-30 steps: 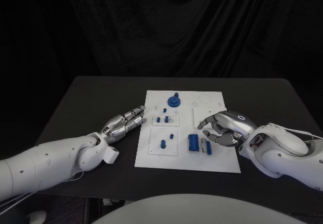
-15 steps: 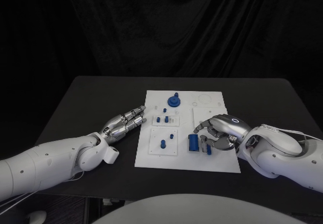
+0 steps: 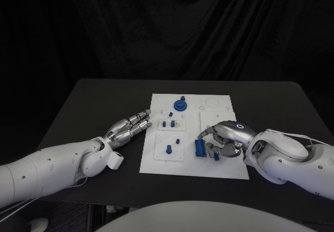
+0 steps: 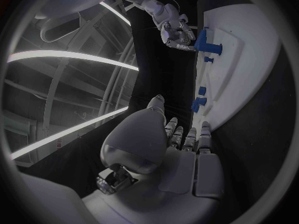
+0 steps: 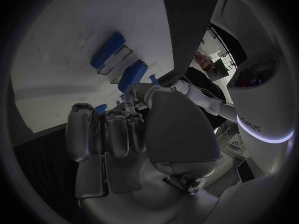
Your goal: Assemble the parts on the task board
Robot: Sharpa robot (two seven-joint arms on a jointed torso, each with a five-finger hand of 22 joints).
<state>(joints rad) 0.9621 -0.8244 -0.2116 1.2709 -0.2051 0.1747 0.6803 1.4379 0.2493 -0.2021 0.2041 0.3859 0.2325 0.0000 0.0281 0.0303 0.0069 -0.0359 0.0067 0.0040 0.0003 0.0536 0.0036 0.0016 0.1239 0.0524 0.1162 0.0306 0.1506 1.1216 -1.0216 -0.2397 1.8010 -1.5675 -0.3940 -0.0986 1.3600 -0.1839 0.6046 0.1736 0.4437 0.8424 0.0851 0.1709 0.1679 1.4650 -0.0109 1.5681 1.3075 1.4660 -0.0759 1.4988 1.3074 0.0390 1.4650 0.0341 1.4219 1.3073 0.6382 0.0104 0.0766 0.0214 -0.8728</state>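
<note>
Matte black tabletop (image 3: 90, 104) carries the flat white task board (image 3: 219, 169). Right robot hand (image 3: 224, 140), silver fingers curled, hovers over two blue oblong parts (image 3: 200, 148) near the board's right edge; grip unclear. Left robot hand (image 3: 129, 128) rests open, fingers straight, just beside the board.

A black table (image 3: 97, 104) with rounded far corners stands before a black curtain (image 3: 174, 38) that hangs in soft folds across the far side. Beyond the table's edges all is dark. Curved strips of ceiling light (image 4: 69, 57) glow overhead.
</note>
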